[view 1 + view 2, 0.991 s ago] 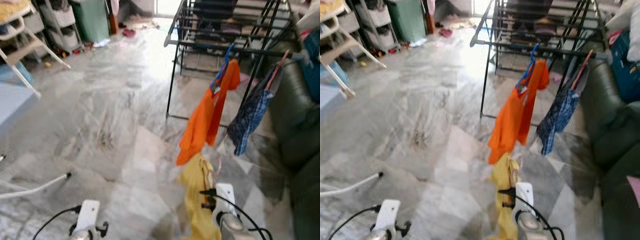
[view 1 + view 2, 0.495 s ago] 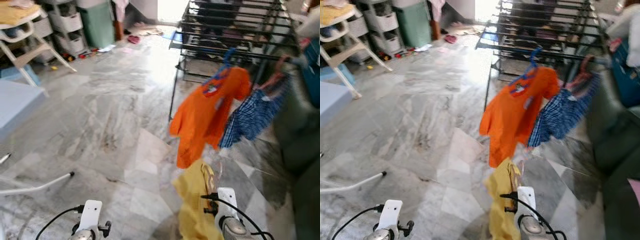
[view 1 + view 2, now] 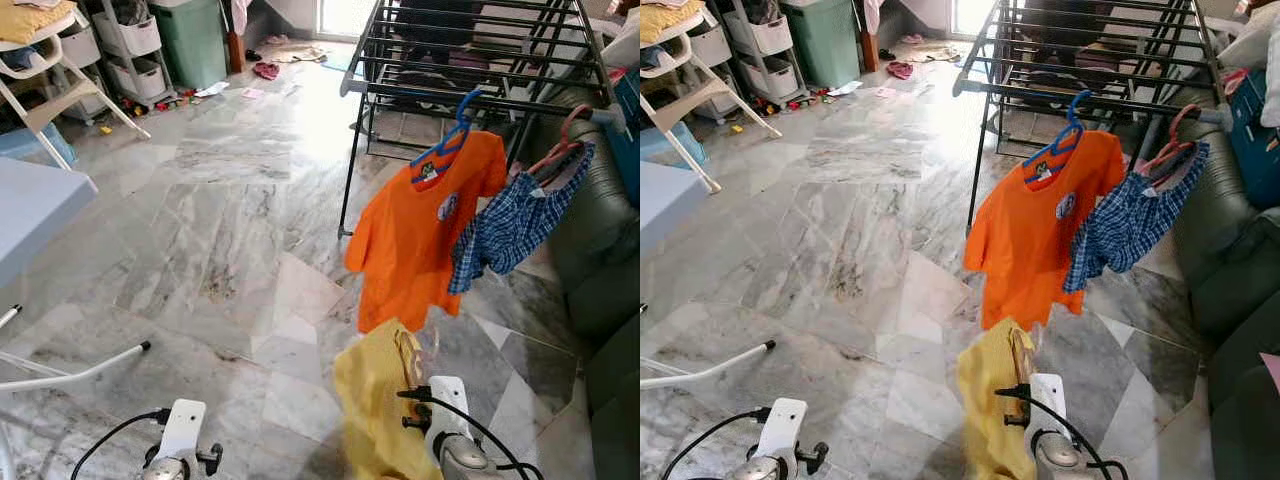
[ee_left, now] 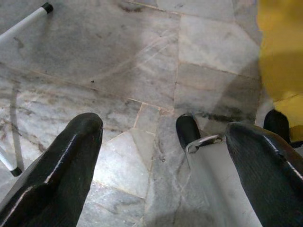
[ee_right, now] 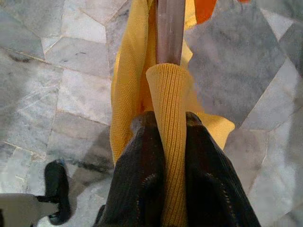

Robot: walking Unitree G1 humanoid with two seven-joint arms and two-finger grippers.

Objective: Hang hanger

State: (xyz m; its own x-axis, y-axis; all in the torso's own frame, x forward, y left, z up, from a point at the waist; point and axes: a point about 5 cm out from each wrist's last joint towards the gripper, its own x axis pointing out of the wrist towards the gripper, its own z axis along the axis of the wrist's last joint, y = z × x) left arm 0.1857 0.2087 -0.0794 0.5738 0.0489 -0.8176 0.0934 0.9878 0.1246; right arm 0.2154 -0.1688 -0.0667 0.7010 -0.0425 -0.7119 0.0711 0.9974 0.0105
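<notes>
The right gripper [image 5: 163, 156] pinches the hanger [image 5: 169, 28] with its yellow top [image 3: 375, 400]; the rack [image 3: 470, 60] stands well ahead. Close in first, keeping the hook upright. The left gripper [image 4: 161, 156] hangs spread.

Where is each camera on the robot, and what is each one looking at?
Eye views: on the head, looking down at the drying rack, orange shirt and both arms.
Left wrist view: looks along the open left claw at the floor.
Right wrist view: looks along the right claw gripping the yellow garment.
Shared: the yellow garment.
</notes>
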